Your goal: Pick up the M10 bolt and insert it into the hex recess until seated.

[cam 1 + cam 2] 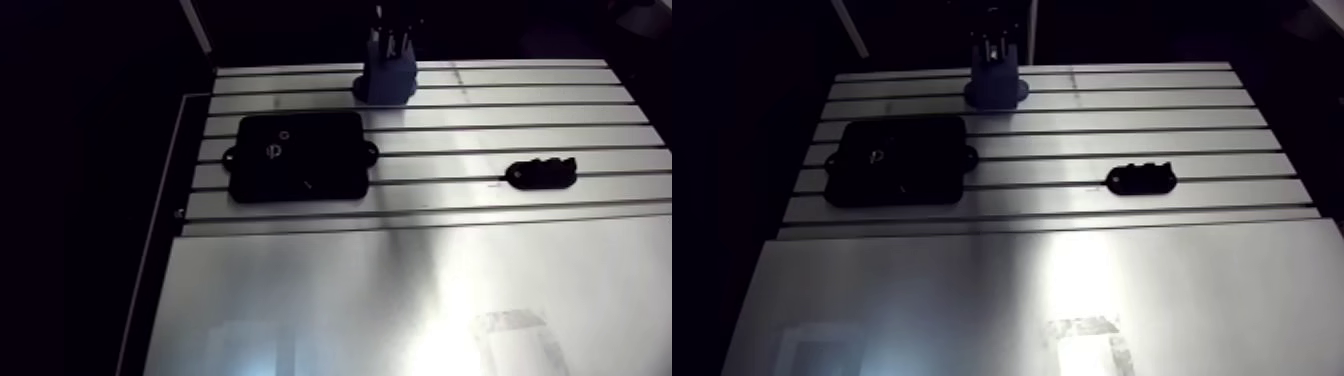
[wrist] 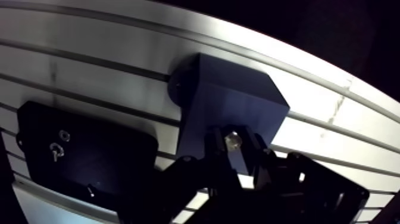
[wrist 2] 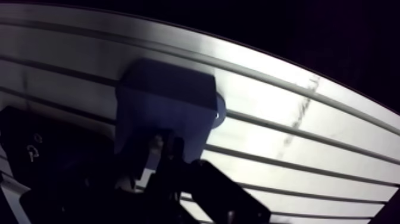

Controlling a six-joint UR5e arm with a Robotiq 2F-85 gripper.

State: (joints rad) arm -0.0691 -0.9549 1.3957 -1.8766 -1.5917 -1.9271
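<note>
Bench [image 1: 400, 290], slotted aluminium: 1.
Blue block [image 1: 388, 80], the landmark, standing on the bench's far rows: 1.
Black flat plate [image 1: 298, 155], near the blue block, nearer the camera and to its left in the arm view: 1. Side ears on this plate: 2.
Small black part [image 1: 541, 174], well apart from the blue block, to its right: 1.
Bolt [image 2: 233, 140], bright-headed, just over the blue block, between the jaws: 1.
Gripper [image 2: 234, 150]: 1. Jaws: 2.
Items resting on the bench: 3.
</note>
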